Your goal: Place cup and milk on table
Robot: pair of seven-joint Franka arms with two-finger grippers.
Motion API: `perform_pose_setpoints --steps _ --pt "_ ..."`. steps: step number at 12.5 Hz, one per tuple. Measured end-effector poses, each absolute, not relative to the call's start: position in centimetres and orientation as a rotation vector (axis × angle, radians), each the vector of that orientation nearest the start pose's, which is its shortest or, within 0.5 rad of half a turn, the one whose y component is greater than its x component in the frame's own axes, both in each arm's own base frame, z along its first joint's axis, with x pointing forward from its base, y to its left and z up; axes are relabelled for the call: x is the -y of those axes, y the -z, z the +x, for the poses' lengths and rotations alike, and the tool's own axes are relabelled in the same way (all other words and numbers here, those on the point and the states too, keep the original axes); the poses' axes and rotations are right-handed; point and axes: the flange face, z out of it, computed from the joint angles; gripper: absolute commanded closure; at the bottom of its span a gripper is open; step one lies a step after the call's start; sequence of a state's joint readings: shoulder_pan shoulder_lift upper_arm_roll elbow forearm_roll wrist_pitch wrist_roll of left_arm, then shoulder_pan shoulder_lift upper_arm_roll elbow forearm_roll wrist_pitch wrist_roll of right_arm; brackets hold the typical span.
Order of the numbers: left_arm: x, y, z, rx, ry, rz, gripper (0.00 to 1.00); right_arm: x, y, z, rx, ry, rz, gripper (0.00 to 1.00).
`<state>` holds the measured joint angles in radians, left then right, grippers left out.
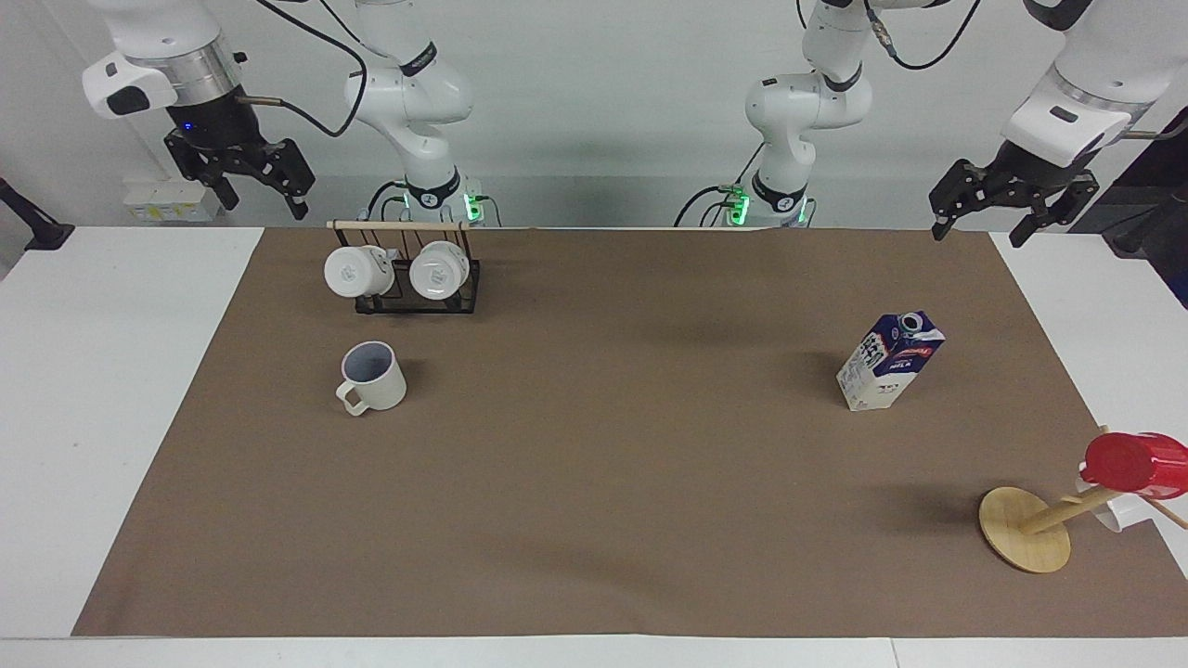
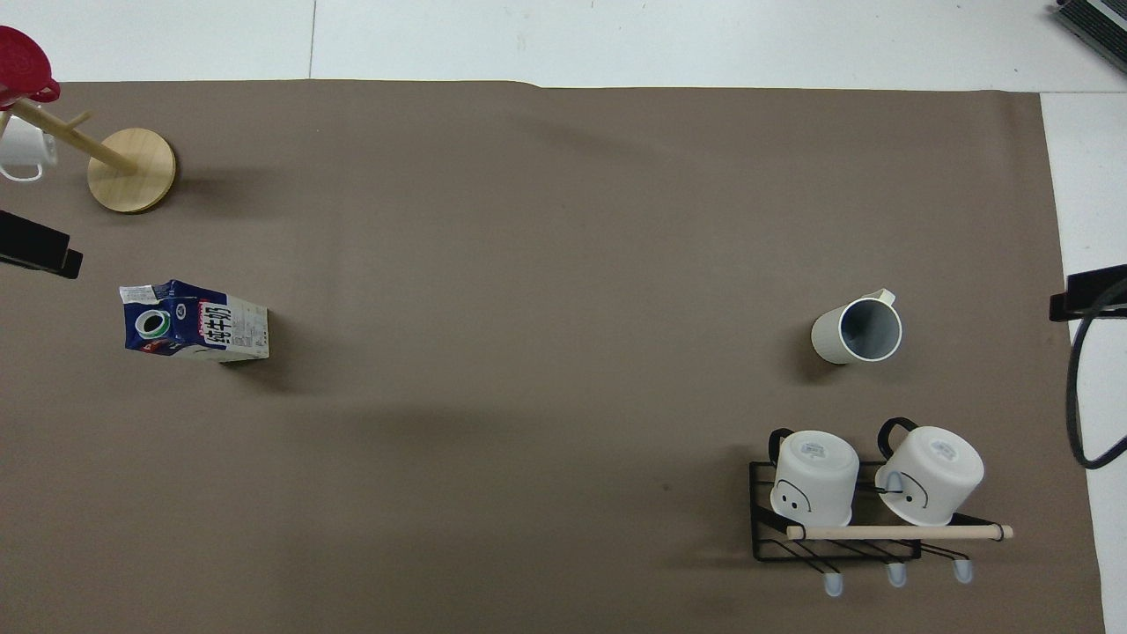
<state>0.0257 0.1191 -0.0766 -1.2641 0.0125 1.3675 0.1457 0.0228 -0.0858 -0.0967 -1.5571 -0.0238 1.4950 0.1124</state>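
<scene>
**Inspector A:** State of the left pincer point(image 1: 1013, 211)?

**Inspector B:** Raised high over the brown sheet at the left arm's end, fingers spread wide, nothing between them. The arm waits. In the overhead view only a dark tip of it shows.

**Inspector A:** And the right pincer point(image 1: 249, 186)?

**Inspector B:** Likewise raised and spread wide, empty, hanging over the brown sheet at the right arm's end. That arm waits too.

**Inspector A:** Where is the milk carton point(image 1: 889, 362) relative to the left pincer?

**Inspector B:** Standing upright on the brown sheet point(image 1: 594, 445), below the left pincer and well apart from it, farther from the robots than the spot the pincer hangs over. Grey cap on top, blue upper part, white lower part.

**Inspector A:** The cream mug point(image 1: 373, 377)?

**Inspector B:** Upright on the brown sheet, mouth up, well apart from the right pincer and farther from the robots than it. Its handle points away from the robots.

**Inspector A:** Anything else?

**Inspector B:** A black wire rack point(image 1: 418, 278) with a wooden rail stands between the mug and the robots, carrying two white mugs point(image 1: 357, 271). Toward the left arm's end, a wooden mug tree point(image 1: 1026, 529) holds a red plastic cup point(image 1: 1137, 464) and a small white cup point(image 2: 25, 150), well apart from the left pincer.
</scene>
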Motion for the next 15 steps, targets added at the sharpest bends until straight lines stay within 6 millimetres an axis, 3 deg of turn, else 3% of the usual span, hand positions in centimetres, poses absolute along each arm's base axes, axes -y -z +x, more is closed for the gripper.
perform_pose_setpoints --steps 15 --pt "2.22 -68.31 56.33 -0.297 -0.025 -3.123 0.00 4.37 -66.88 51.78 -0.297 0.032 -3.142 0.00"
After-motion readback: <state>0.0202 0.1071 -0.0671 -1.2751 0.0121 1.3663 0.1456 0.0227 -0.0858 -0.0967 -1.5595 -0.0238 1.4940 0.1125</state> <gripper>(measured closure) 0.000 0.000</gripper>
